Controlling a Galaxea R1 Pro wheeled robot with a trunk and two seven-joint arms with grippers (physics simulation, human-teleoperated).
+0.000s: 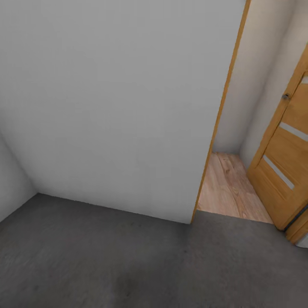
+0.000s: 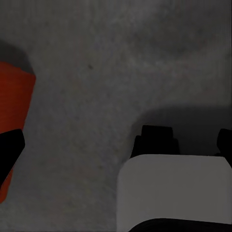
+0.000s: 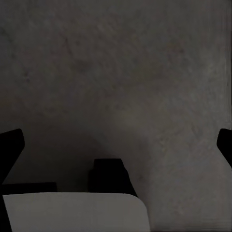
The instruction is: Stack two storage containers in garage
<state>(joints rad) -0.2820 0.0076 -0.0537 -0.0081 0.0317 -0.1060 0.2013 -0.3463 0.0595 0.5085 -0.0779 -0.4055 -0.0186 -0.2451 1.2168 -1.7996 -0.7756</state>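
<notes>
The head view faced a plain white wall (image 1: 115, 98) standing on the dark grey concrete floor (image 1: 107, 265) of the garage. To the right, a wood-trimmed doorway (image 1: 222, 107) opened onto light wood-plank flooring (image 1: 231, 188), with a wooden door (image 1: 284, 171) swung open beside it.

One storage container (image 2: 14, 125) was recorded in the left wrist view: an orange-red wall at the frame's edge, resting on or just above the concrete; contact could not be confirmed. It lay off to one side of the left claw (image 2: 116, 150), beside one dark fingertip (image 2: 9, 150) and not between the two. Its long axis could not be established, as too little of it was visible. The fingertips sat at opposite edges of the frame, so the left claw stood spread and held nothing.

The right wrist view recorded only bare concrete under the right claw (image 3: 116, 145), likewise spread wide and empty, with dark fingertips at either edge of the frame.

Judgement: the left arm was the nearer to the container, and any grasp would require that claw to shift sideways toward the orange wall. The second container's whereabouts could not be determined. The left wrist view alone supplied the container; the head view alone supplied the route back through the doorway.
</notes>
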